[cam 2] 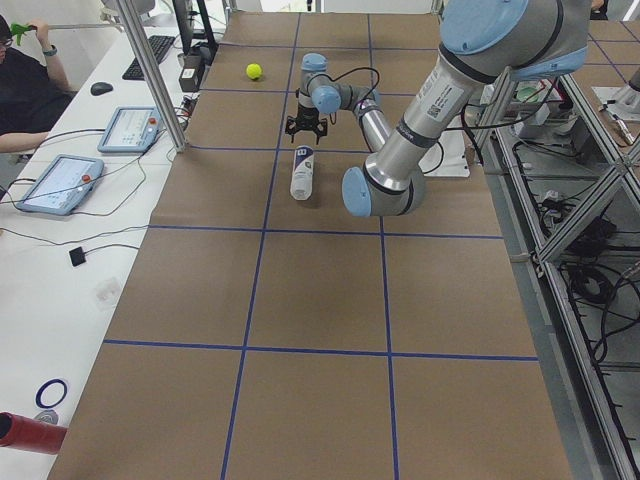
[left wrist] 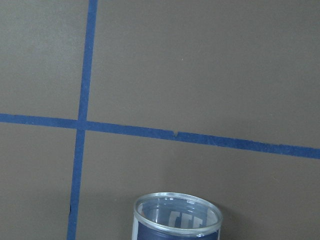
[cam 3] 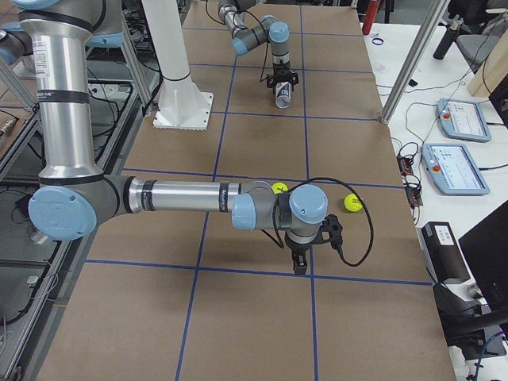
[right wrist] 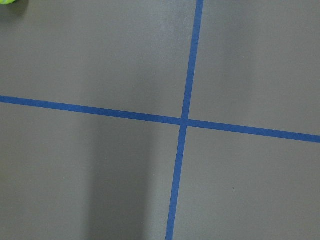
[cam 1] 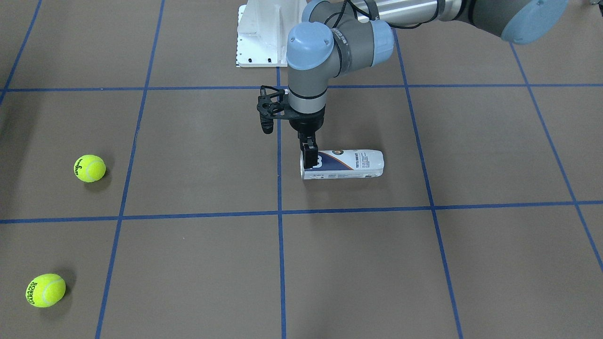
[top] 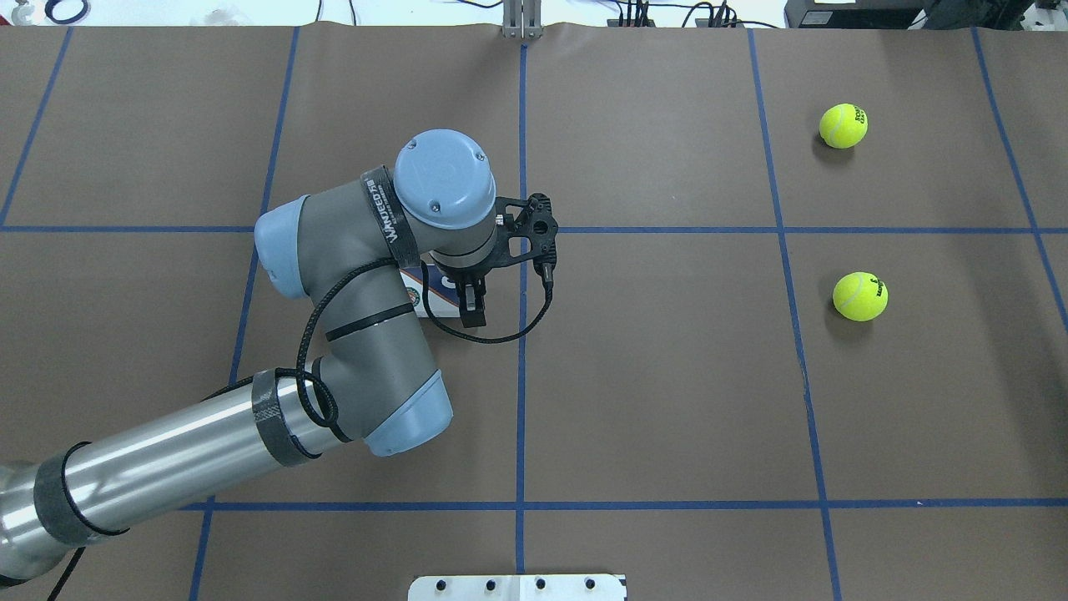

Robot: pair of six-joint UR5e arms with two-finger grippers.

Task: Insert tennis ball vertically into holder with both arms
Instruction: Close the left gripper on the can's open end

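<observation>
The holder lies flat on the surface, its open end at our left jaws, nearer than the right jaws; the left pair is open, but whether the right pair is closed we cannot tell.

Overhead, the left arm covers most of the holder, the left wrist view crops it below its rim, and the right gripper's jaws are outside the overhead view.

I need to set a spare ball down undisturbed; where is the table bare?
Bare: the squares between the holder and the two tennis balls, and the operators'-side squares in front of the holder. Crowded: around the left gripper at the holder's open end.
</observation>
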